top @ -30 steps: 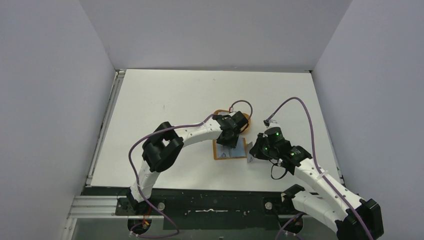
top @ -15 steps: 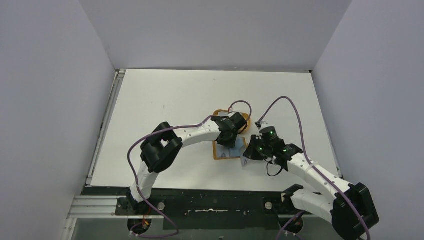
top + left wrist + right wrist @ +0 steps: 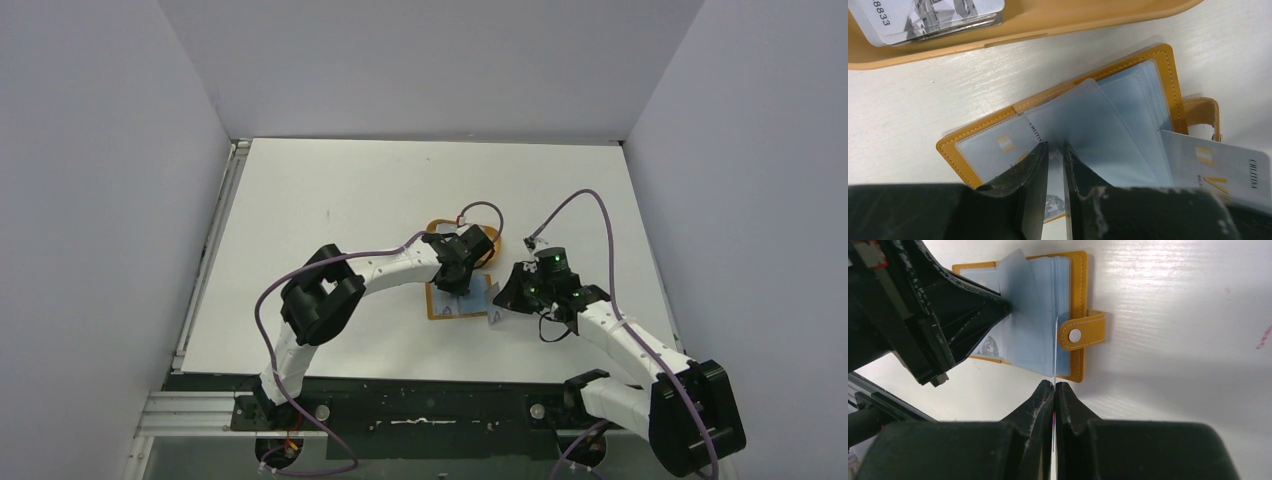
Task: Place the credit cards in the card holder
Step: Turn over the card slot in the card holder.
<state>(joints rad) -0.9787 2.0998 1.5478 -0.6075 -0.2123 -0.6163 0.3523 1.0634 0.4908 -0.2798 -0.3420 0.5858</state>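
Observation:
The card holder (image 3: 1168, 75) lies open on the table, tan-orange leather with clear sleeves, its tab (image 3: 1082, 332) pointing right. My left gripper (image 3: 1055, 145) stands low over its left page, jaws drawn to a narrow slit at the foot of a raised sleeve (image 3: 1098, 115), with a gap still showing. My right gripper (image 3: 1054, 384) is shut on one of the credit cards (image 3: 1218, 170), held edge-on with its far end over the sleeves' right edge (image 3: 1054, 350). More credit cards (image 3: 923, 15) lie stacked in the orange tray (image 3: 1048, 25). From above, the left gripper is over the card holder (image 3: 447, 306), the right gripper at its right side.
The orange oval tray (image 3: 437, 227) sits just beyond the card holder, partly under the left wrist. Purple cables loop over both arms. White walls enclose the table on three sides, and a metal rail runs along its left edge.
My right gripper, with the card in it, has shifted left and slightly away, closer to the card holder's right edge. The left arm has barely moved.

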